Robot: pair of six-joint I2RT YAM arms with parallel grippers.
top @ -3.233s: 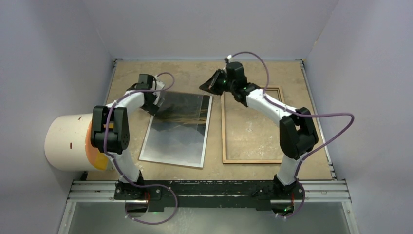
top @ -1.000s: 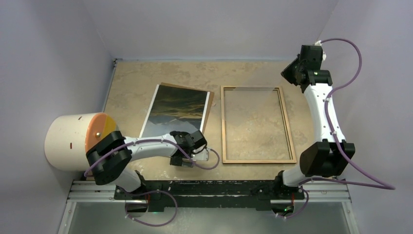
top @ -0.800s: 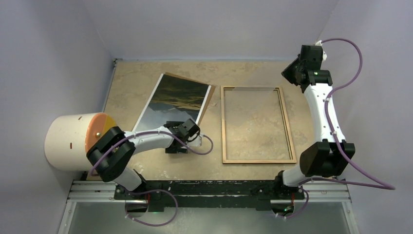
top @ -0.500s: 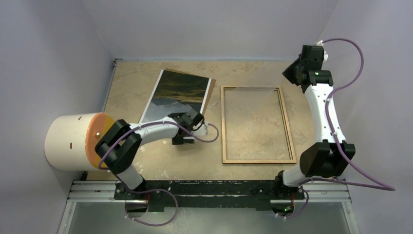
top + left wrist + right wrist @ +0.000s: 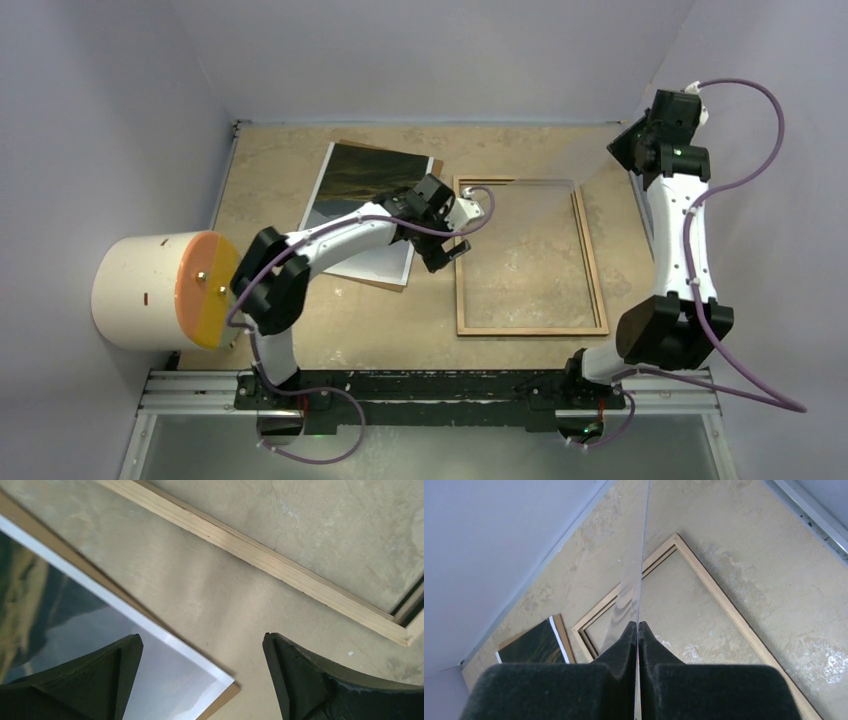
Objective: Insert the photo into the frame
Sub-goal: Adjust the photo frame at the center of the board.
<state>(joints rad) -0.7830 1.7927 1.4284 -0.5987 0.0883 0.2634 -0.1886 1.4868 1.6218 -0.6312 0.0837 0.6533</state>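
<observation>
1. The left gripper (image 5: 200, 642) hung low over the table (image 5: 290, 150), jaws spread wide and empty, in the gap between the photo (image 5: 362, 180) and the frame (image 5: 530, 330).
2. The photo lay flat, picture side up, to the left of the frame on a brown backing board (image 5: 220, 705). In the left wrist view the board's edge showed past the print's white border at its corner.
3. One finger (image 5: 100, 675) stood over that corner of the print — it did not touch the paper. The other finger was over bare table.
4. The frame lay on the table's right half with its light wood side upward. It was just beside the photo but apart from it, and the table surface showed through its opening.
5. The right gripper (image 5: 637, 627) was raised near the far right corner, its fingers pressed together on the edge of a clear sheet (image 5: 628, 595). The sheet was held off the table above the frame's far end.
6. A white cylinder (image 5: 135, 290) with an orange face sat at the table's left edge — well apart from both grippers.
</observation>
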